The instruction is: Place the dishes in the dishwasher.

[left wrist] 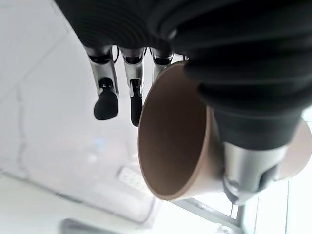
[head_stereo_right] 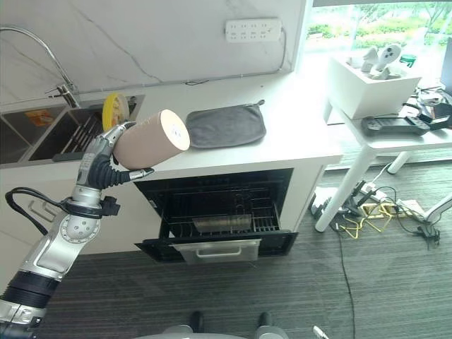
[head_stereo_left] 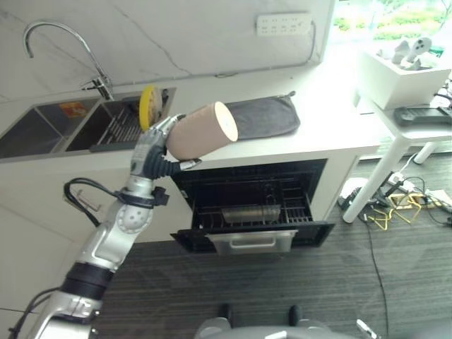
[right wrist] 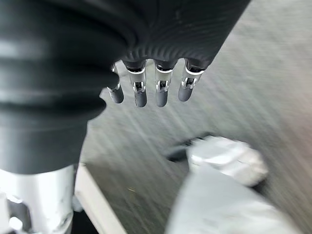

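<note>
Tan cup (head_stereo_left: 201, 131), plain cylinder, is held up in the air by the left hand (head_stereo_left: 150, 154), fingers and thumb curled round its open end. It lies on its side, long axis roughly level, closed base pointing to the robot's right and a bit up. It sits over the worktop (head_stereo_left: 332, 127) front edge, above the dishwasher's left end.

Dishwasher (head_stereo_left: 254, 205) is open just below, drawer pulled out, black wire rack (head_stereo_left: 258, 212) showing w/ something pale lying in it. So the cup is up and left of the rack; likely next move is down and right, w/ mouth tipped downward.

Grey mat (head_stereo_left: 265, 116) lies on the worktop behind the cup. Yellow dish (head_stereo_left: 148, 106) stands in the sink (head_stereo_left: 92, 127) rack, by the worktop's left end.

Right hand (right wrist: 146, 87) hangs over the floor, fingers straight and slack, holding nothing, well apart from the cup.
</note>
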`<state>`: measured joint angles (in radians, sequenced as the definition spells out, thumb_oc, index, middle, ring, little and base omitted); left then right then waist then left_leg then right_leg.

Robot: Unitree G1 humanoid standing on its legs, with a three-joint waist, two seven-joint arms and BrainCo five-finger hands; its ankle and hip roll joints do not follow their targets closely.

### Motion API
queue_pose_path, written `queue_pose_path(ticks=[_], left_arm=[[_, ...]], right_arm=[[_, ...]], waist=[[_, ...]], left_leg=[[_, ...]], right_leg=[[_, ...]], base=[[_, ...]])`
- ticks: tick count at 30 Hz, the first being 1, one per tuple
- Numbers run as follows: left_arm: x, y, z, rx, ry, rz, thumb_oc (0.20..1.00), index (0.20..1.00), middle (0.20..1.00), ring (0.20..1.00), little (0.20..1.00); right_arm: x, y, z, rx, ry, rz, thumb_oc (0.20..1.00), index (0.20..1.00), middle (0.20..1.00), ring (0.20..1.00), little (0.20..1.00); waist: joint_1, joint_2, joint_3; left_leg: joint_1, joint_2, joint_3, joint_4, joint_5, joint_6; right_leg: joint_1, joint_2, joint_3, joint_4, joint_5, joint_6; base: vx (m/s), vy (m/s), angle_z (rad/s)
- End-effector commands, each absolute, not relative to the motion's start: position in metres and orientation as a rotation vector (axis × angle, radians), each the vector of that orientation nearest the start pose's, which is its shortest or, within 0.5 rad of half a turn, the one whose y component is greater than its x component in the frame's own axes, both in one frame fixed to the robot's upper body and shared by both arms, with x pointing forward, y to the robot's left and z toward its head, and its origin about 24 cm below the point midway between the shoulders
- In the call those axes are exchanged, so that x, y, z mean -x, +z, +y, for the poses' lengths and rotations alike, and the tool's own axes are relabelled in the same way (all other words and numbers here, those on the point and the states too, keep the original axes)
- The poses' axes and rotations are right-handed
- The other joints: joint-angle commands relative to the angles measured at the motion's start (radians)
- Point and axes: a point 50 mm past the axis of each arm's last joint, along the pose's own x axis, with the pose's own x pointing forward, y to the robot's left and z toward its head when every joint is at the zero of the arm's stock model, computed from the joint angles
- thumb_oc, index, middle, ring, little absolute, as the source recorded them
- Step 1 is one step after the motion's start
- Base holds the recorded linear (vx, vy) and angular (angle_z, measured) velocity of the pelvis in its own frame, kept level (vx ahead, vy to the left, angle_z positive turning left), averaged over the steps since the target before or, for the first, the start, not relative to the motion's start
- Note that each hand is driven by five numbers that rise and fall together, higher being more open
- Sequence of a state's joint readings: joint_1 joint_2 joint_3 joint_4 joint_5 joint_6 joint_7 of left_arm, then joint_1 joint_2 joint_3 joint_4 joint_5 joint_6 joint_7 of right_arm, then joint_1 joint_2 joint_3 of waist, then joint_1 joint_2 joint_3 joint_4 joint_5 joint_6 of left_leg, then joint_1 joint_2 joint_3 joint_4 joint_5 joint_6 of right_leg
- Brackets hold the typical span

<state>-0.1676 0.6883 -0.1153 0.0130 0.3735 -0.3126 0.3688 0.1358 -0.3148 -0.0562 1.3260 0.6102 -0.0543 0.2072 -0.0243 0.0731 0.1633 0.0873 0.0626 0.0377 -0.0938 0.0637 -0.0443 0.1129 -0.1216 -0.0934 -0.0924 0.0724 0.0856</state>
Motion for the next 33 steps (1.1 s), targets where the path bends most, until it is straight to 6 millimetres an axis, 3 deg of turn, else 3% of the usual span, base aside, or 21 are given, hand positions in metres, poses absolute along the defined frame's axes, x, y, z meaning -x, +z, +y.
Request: queue_pose_path(ticks=[1,5,11,13,18,22,23,24,27,30,31,33], left_arm=[[-0.269,0.171,0.236,-0.968,0.17,-0.719,0.2,0.2,0.2,0.2,0.2],[-0.268,0.172,0.242,-0.98,0.172,-0.712,0.2,0.2,0.2,0.2,0.2],[-0.269,0.17,0.243,-0.905,0.131,-0.678,0.2,0.2,0.2,0.2,0.2],[-0.271,0.16,0.24,-0.735,0.054,-0.597,0.2,0.2,0.2,0.2,0.2],[-0.276,0.133,0.23,-0.496,-0.003,-0.47,0.2,0.2,0.2,0.2,0.2],[-0.279,0.117,0.223,-0.229,-0.021,-0.373,0.2,0.2,0.2,0.2,0.2],[-0.278,0.103,0.22,-0.054,-0.001,-0.302,0.2,0.2,0.2,0.2,0.2],[-0.278,0.101,0.22,-0.049,0.0,-0.298,0.2,0.2,0.2,0.2,0.2],[-0.278,0.083,0.213,0.028,0.039,-0.272,0.2,0.2,0.2,0.2,0.2],[-0.28,0.082,0.209,0.04,0.063,-0.266,0.2,0.2,0.2,0.2,0.2],[-0.282,0.082,0.205,0.053,0.097,-0.261,0.2,0.2,0.2,0.2,0.2],[-0.286,0.081,0.199,0.06,0.12,-0.257,0.2,0.2,0.2,0.2,0.2]], right_arm=[[-0.041,-0.158,-0.271,-0.368,-0.485,1.124,1.0,1.0,1.0,1.0,1.0],[-0.047,-0.156,-0.272,-0.373,-0.492,1.084,1.0,1.0,1.0,1.0,1.0],[-0.058,-0.149,-0.285,-0.43,-0.639,0.935,1.0,1.0,1.0,1.0,1.0],[-0.068,-0.14,-0.298,-0.479,-0.733,0.804,1.0,1.0,1.0,1.0,1.0],[-0.089,-0.122,-0.316,-0.479,-0.797,0.617,1.0,1.0,1.0,1.0,1.0],[-0.128,-0.083,-0.33,-0.236,-0.664,0.392,1.0,1.0,1.0,1.0,1.0],[-0.16,-0.05,-0.319,-0.123,-0.515,0.215,1.0,1.0,1.0,1.0,1.0],[-0.161,-0.048,-0.318,-0.115,-0.51,0.204,1.0,1.0,1.0,1.0,1.0],[-0.195,0.016,-0.302,-0.134,-0.41,-0.137,1.0,1.0,1.0,1.0,1.0],[-0.203,0.034,-0.291,-0.122,-0.324,-0.227,1.0,1.0,1.0,1.0,1.0],[-0.215,0.056,-0.272,-0.124,-0.188,-0.323,1.0,1.0,1.0,1.0,1.0],[-0.227,0.081,-0.247,-0.146,-0.009,-0.426,1.0,1.0,1.0,1.0,1.0]], waist=[[0.013,-0.02,-0.046],[0.012,-0.025,-0.06],[0.006,-0.031,-0.075],[-0.006,-0.039,-0.079],[-0.021,-0.051,-0.079],[-0.036,-0.064,-0.077],[-0.05,-0.071,-0.075],[-0.051,-0.071,-0.075],[-0.084,-0.083,-0.079],[-0.093,-0.083,-0.078],[-0.098,-0.08,-0.079],[-0.099,-0.075,-0.081]], left_leg=[[-0.017,-0.002,-0.04,0.006,0.003,-0.007],[-0.007,-0.004,-0.022,0.006,-0.013,-0.001],[0.007,-0.002,0.011,0.006,-0.036,0.007],[0.019,0.002,0.033,0.006,-0.047,0.009],[0.036,0.005,0.059,0.006,-0.059,0.011],[0.046,0.012,0.075,0.006,-0.06,0.008],[0.05,0.011,0.086,0.006,-0.06,0.013],[0.05,0.01,0.087,0.006,-0.06,0.013],[0.06,0.009,0.103,0.006,-0.061,0.02],[0.065,0.009,0.104,0.006,-0.062,0.021],[0.069,0.006,0.107,0.006,-0.063,0.024],[0.074,0.006,0.107,0.006,-0.063,0.025]], right_leg=[[0.038,0.018,-0.015,0.06,-0.053,0.019],[0.034,0.005,-0.023,0.037,-0.031,0.033],[0.032,-0.006,-0.018,0.015,-0.012,0.046],[0.03,-0.009,-0.017,0.014,-0.007,0.048],[0.029,-0.01,-0.014,0.011,-0.002,0.049],[0.025,-0.012,-0.018,0.011,0.005,0.049],[0.022,-0.016,-0.018,0.011,0.01,0.05],[0.022,-0.017,-0.018,0.011,0.011,0.05],[0.014,-0.016,-0.007,0.017,0.012,0.049],[0.015,-0.015,-0.003,0.017,0.012,0.048],[0.015,-0.015,0.003,0.018,0.011,0.047],[0.016,-0.013,0.009,0.02,0.008,0.044]], base=[[0.0,0.069,0.09],[-0.01,0.035,0.01],[-0.02,0.017,-0.1],[-0.03,-0.006,-0.08],[-0.02,-0.017,-0.05],[-0.03,-0.051,-0.15],[-0.05,-0.059,-0.06],[-0.08,-0.081,-0.15],[-0.05,-0.054,-0.27],[-0.01,-0.011,-0.09],[-0.03,-0.004,-0.17],[-0.03,-0.003,-0.11]])
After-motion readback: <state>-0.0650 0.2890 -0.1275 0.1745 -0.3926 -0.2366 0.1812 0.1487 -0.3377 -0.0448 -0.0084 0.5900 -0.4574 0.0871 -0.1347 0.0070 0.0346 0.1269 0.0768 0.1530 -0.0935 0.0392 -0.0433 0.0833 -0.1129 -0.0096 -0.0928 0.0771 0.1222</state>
